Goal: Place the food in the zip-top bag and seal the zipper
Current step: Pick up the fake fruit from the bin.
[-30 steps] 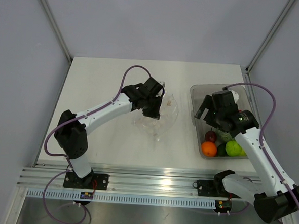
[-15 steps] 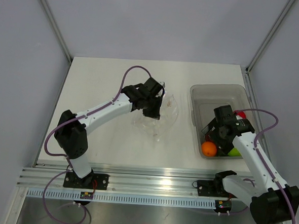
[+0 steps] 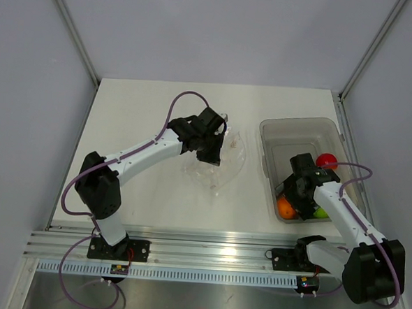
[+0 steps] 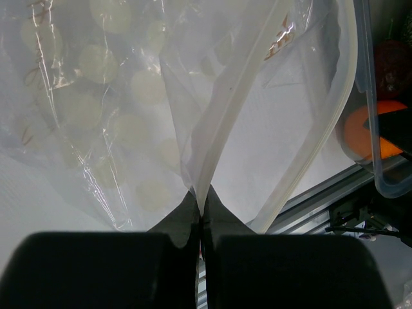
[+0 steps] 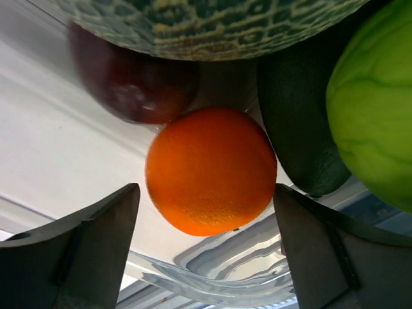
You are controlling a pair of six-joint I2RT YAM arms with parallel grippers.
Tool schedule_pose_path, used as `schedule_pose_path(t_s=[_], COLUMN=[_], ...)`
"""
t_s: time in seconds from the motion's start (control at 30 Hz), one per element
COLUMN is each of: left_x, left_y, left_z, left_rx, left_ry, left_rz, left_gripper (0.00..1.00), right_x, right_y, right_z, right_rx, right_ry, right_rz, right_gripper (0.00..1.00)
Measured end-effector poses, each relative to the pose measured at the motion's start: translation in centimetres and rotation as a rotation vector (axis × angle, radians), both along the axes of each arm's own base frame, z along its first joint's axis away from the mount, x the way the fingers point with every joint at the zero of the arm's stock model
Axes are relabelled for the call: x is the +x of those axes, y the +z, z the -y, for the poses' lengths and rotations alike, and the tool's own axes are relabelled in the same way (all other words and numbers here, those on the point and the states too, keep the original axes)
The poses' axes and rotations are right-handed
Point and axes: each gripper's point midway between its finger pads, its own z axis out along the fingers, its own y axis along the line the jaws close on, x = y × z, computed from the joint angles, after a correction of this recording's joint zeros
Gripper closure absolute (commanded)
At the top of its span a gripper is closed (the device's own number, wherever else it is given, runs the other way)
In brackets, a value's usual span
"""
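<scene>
White tabletop (image 3: 146,109) bears the zip-top bag (image 3: 223,162) at centre and a grey tub (image 3: 291,128) to the right. The overhead view resolves neither grip. Left wrist view: left gripper (image 4: 201,206) pinched closed on the zipper (image 4: 225,122). Right wrist view: right gripper (image 5: 205,193) fingers spread either side of the orange (image 5: 209,168) inside the tub, with plum (image 5: 135,84) and melon (image 5: 199,22) beside it.

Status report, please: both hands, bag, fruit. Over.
Left hand shut on zip-top bag rim. Right hand open, straddling orange in tub. Crowded by melon, plum.
</scene>
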Motion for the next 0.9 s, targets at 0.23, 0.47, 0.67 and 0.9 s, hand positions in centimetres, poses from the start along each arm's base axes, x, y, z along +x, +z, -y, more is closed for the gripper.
schedule_pose_path(t_s=[0.23, 0.47, 0.67, 0.9], left_x=[-0.1, -0.1, 0.3, 0.8], left_y=[0.0, 0.0, 0.0, 1.2], left_z=[0.0, 0.0, 0.5, 1.9], left_rx=[0.002, -0.002, -0.004, -0.037], left_ry=[0.0, -0.003, -0.009, -0.03], left_rz=[-0.003, -0.007, -0.007, -0.003], left_gripper=[1.0, 1.0, 1.0, 1.0], right_x=[0.1, 1.3, 3.7, 4.5], right_y=[-0.2, 3.5, 8.8, 12.3], right_z=[0.0, 0.8, 1.0, 0.9], right_rx=[0.007, -0.029, -0.045, -0.05], right_ry=[-0.016, -0.02, 0.026, 0.088], right_rz=[0.011, 0.116, 0.268, 0.378], right_gripper=[0.44, 0.56, 0.59, 0.59])
